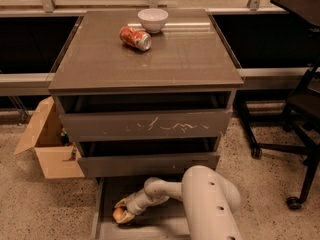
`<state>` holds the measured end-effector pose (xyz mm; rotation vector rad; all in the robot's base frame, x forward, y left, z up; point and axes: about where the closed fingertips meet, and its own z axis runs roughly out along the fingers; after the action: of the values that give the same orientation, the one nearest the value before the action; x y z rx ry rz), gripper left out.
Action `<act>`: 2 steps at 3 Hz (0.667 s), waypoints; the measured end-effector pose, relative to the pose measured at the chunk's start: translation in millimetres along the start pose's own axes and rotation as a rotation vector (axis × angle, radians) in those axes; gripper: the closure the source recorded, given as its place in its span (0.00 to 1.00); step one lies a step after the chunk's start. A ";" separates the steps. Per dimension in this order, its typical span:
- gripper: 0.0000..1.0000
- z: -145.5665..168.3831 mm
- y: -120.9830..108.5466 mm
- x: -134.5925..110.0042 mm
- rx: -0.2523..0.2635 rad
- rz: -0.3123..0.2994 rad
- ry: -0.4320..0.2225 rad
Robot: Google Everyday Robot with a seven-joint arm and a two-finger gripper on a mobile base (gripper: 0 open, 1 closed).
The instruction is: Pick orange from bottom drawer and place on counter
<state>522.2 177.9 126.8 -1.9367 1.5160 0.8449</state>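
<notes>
The bottom drawer [102,226] is pulled open at floor level, below two other dark drawers. The small round orange [119,214] lies in its left part. My gripper [121,211] reaches down into the drawer from the white arm and sits right over the orange, with a finger on either side of it. The counter [185,59] is the glossy grey-brown top of the cabinet, well above the gripper.
A crushed red soda can [134,37] and a white bowl [153,19] stand at the back of the counter. The top drawer front carries white scratches [170,126]. An open cardboard box [47,146] stands left of the cabinet. An office chair [300,129] stands to the right.
</notes>
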 end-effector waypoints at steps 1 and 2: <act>0.96 1.2 -0.1 2.3 -0.005 -0.007 -0.011; 1.00 -9.0 1.7 -1.6 -0.001 -0.034 -0.058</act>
<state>521.6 171.9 133.9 -1.9168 1.4455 0.8798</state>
